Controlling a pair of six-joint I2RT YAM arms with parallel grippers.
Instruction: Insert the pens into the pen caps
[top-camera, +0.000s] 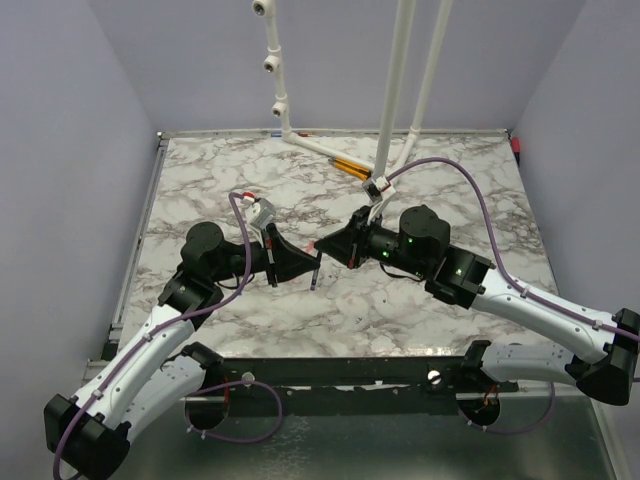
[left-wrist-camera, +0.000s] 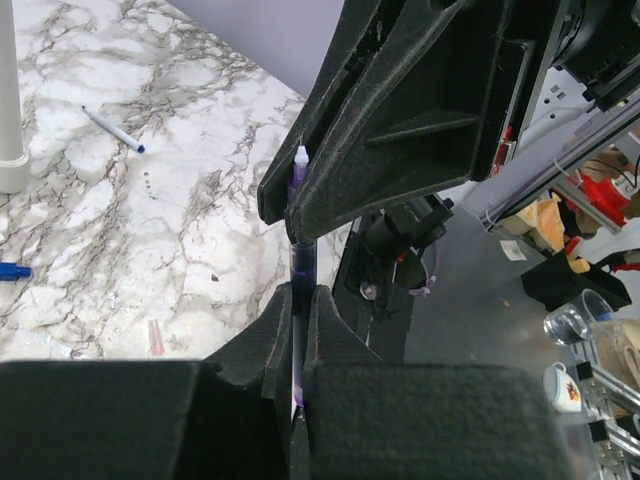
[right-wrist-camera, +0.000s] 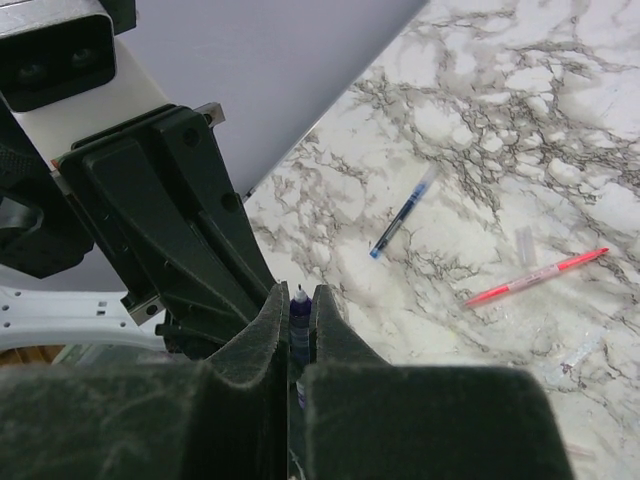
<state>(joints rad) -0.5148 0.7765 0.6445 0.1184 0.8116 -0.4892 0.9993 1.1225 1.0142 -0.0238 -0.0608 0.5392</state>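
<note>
My left gripper (left-wrist-camera: 297, 296) and my right gripper (right-wrist-camera: 298, 296) are both shut on the same purple pen (left-wrist-camera: 302, 262), above the table's middle. The left holds the barrel. The right holds the tip end, and the nib (right-wrist-camera: 300, 295) pokes out past its fingers. In the top view the pen (top-camera: 316, 272) hangs between the left gripper (top-camera: 303, 266) and right gripper (top-camera: 336, 247). A blue pen (right-wrist-camera: 403, 213) and a pink-red pen (right-wrist-camera: 537, 277) lie on the marble. A blue cap (left-wrist-camera: 12, 270) and a pale pink cap (left-wrist-camera: 155, 337) lie apart from them. No purple cap shows.
White stand legs (top-camera: 395, 95) rise from the back of the marble table (top-camera: 470, 190). Orange-and-black sticks (top-camera: 350, 165) lie by their feet. The blue pen also shows in the left wrist view (left-wrist-camera: 112, 129). A white post (left-wrist-camera: 10, 110) stands at that view's left.
</note>
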